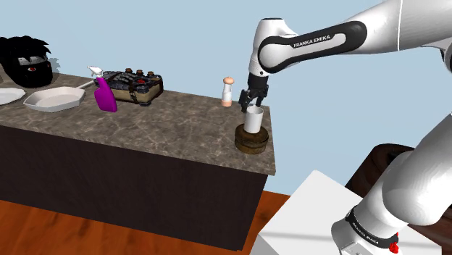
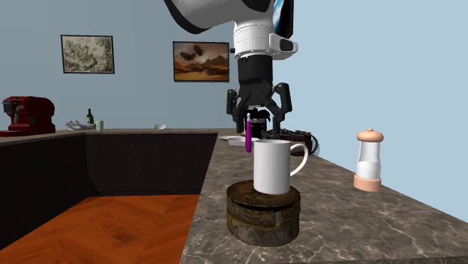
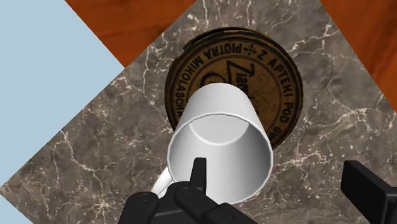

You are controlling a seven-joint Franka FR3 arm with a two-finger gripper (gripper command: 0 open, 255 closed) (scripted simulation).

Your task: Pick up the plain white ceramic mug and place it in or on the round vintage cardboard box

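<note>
White mug [image 2: 271, 168] upright on lid of round brown box [image 2: 262, 216] near worktop [image 2: 375, 225] edge; gripper [image 2: 260, 124] just above rim, spread wide, holding nothing. Placement apparently done; only withdrawal remaining.

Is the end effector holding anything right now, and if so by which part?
Nothing is held. The end effector hangs open just above the mug, which stands upright on the round box.

You've got 1 white mug [image 2: 271, 166] upright on the round brown lettered box [image 2: 262, 214], off-centre, handle toward the second exterior view's right
</note>
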